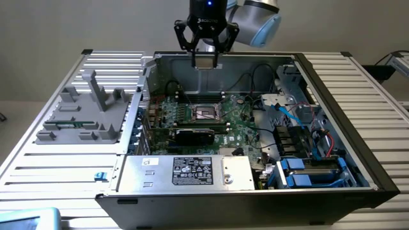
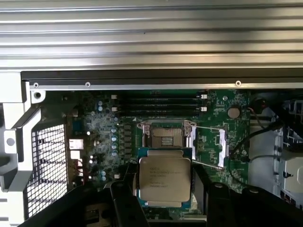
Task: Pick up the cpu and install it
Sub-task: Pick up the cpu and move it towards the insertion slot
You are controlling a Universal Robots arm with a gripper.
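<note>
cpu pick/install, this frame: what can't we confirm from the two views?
- cpu underside: faces away from the wrist camera. In the exterior view it is too small, held in the gripper.
- socket contacts: too small in the wrist view, and one edge sits behind the cpu.
- cpu top print: too small to read, wrist view.
- power supply label: text too small, exterior view.

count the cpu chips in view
1. The cpu is clamped in the gripper, up above the open computer case. The socket on the motherboard sits empty. Parts inside the case could hide another.
</note>
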